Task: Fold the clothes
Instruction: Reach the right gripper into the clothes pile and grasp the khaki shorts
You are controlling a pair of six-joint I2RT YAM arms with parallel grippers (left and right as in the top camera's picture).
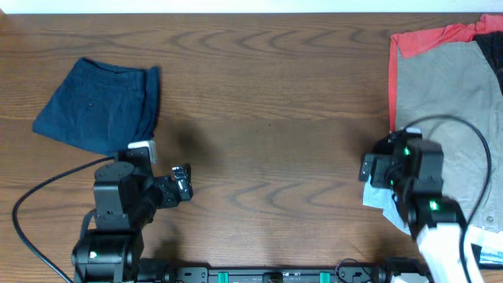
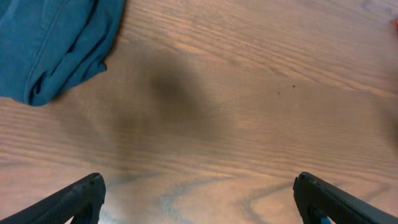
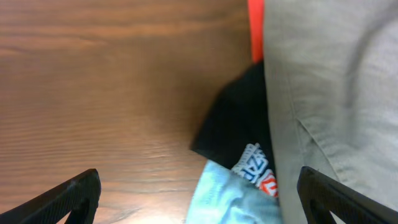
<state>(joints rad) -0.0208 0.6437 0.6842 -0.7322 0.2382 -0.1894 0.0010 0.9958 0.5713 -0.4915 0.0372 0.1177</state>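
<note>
Folded dark blue shorts (image 1: pixel 102 104) lie at the table's left; their edge shows in the left wrist view (image 2: pixel 53 43). A pile of unfolded clothes lies at the right: a grey garment (image 1: pixel 448 86) (image 3: pixel 336 93) on top, a red one (image 1: pixel 424 38) (image 3: pixel 255 25), a black printed one (image 3: pixel 239 134) and a light blue one (image 1: pixel 381 198) (image 3: pixel 227 199) underneath. My left gripper (image 1: pixel 181 187) (image 2: pixel 199 199) is open and empty over bare wood, right of the shorts. My right gripper (image 1: pixel 376 169) (image 3: pixel 199 196) is open and empty above the pile's left edge, over the light blue cloth.
The brown wooden table (image 1: pixel 267 118) stretches between the shorts and the pile. A black cable (image 1: pixel 39 196) loops beside the left arm, another (image 1: pixel 464 134) arches over the grey garment. The table's front edge carries the arm bases (image 1: pixel 275 275).
</note>
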